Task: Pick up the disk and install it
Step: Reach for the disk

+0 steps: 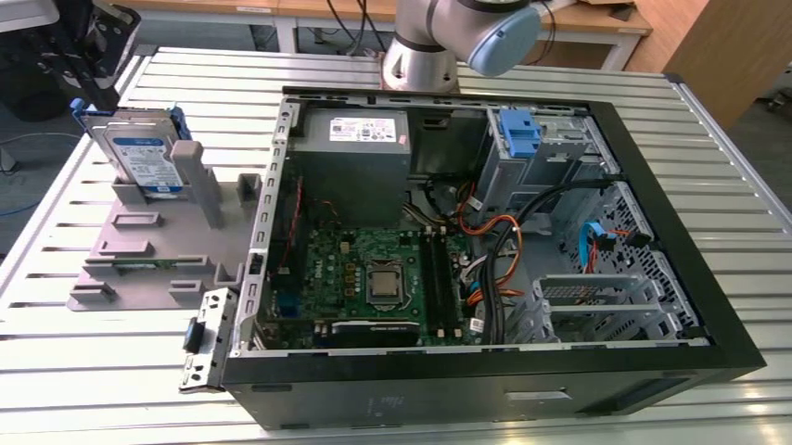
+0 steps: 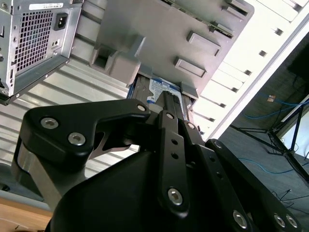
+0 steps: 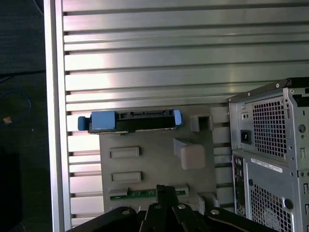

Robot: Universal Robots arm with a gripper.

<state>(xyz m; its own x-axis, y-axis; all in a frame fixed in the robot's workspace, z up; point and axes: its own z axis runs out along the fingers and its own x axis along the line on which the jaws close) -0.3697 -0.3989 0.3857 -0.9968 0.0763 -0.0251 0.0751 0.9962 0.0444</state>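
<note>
1. The claw (image 3: 165, 189) is closed on nothing. In both wrist views its black links meet at the tips (image 2: 168, 104) with no gap showing.
2. In the exterior view the claw hangs at about eleven o'clock, above the disk and apart from it.
3. The disk (image 1: 139, 153) stands on edge in a slot at the far end of a grey fixture (image 1: 148, 250), at roughly ten o'clock from the middle of the exterior view. Its blue-and-white label faces the camera, and its blue carrier shows along both sides.
4. In the first wrist view the disk (image 3: 130, 121) is seen edge-on, with blue carrier pieces at both ends, sitting at the fixture's (image 3: 154, 164) edge.
5. In the second wrist view the disk (image 2: 161, 92) lies just past the claw's tips, beside the fixture (image 2: 159, 34).
6. The fixture rests on a slatted metal table (image 1: 74, 389), just beside an open computer case (image 1: 693, 306).
7. Inside the case, the power supply (image 1: 352, 139) sits at twelve o'clock and the blue latch (image 1: 520, 130) at one o'clock. The motherboard (image 1: 371, 269) is near the centre, and a silver drive cage (image 1: 594, 297) is at four o'clock.
8. The arm (image 1: 427, 46) rises behind the case at twelve o'clock.
</note>
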